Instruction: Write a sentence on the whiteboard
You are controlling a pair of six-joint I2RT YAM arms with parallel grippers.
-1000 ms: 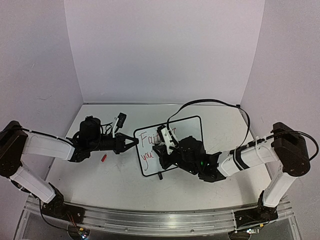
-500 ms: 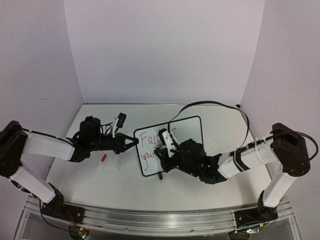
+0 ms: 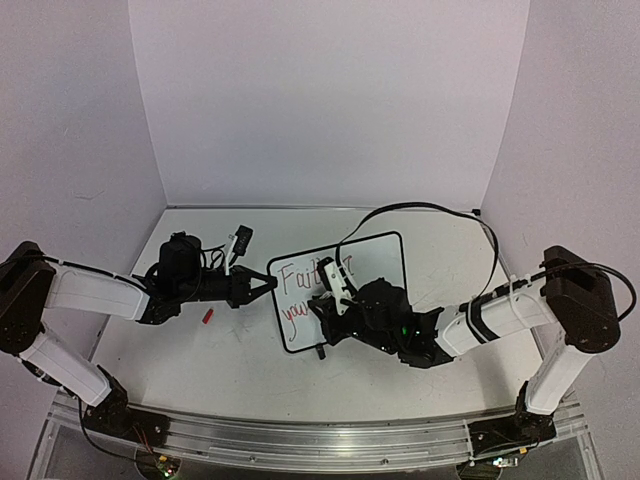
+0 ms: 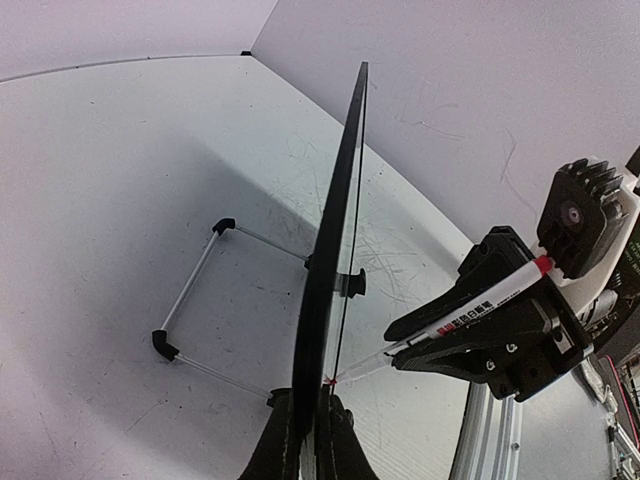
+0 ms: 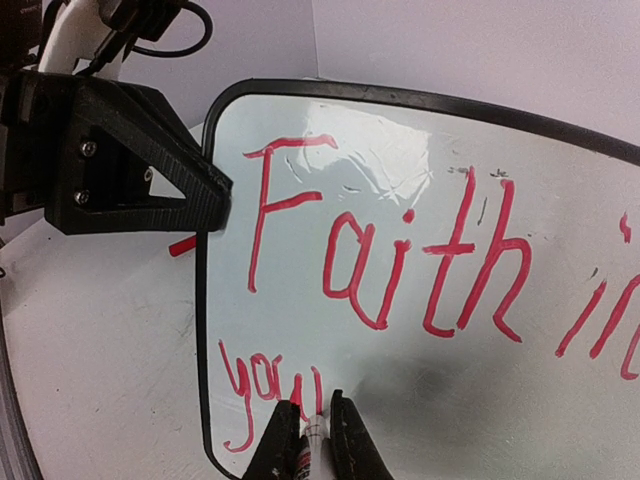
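R gripper clamps marker, tip on whiteboard.

The whiteboard is white, framed in black, lettered in red; the marker is white with a red tip; my fingers are black.

Soft, bright, even light fills the top view, with a lilac cast on the walls and only pale shadows under the arms; fine detail is slightly soft. In the right wrist view a white glare patch sits high on the whiteboard. A grey shadow lies above the right gripper, which is blurred along with its marker. The board's frame bows from lens distortion. In the left wrist view the board shades the table.
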